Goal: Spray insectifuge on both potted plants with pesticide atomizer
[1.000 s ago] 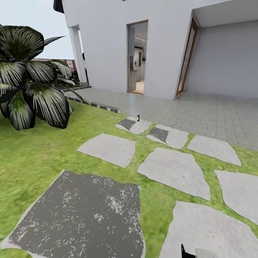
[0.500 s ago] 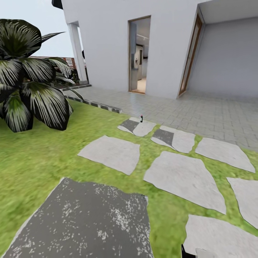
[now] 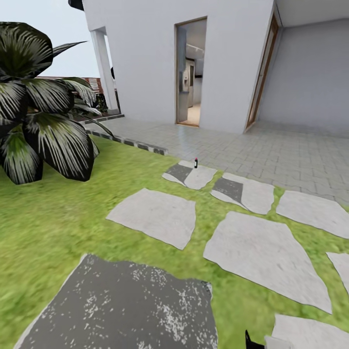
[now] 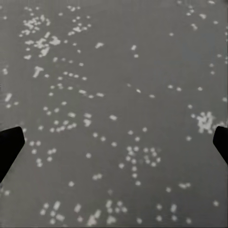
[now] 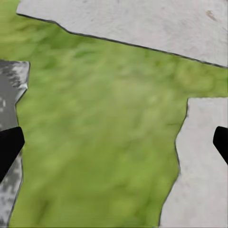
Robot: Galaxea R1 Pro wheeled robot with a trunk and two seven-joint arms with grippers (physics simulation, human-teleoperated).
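The pesticide atomizer (image 3: 196, 163) stands upright on a stepping stone (image 3: 190, 175), well ahead of both my grippers, left (image 4: 114, 142) and right (image 5: 114, 142), each wide open and empty.

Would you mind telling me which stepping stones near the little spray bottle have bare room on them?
The pesticide atomizer stands on the far edge of the stone nearest the paving; its near part is bare. The stone to its right, the wide one left of centre and the large pale one are bare. The big dark-leaved plant crowds the lawn's left.
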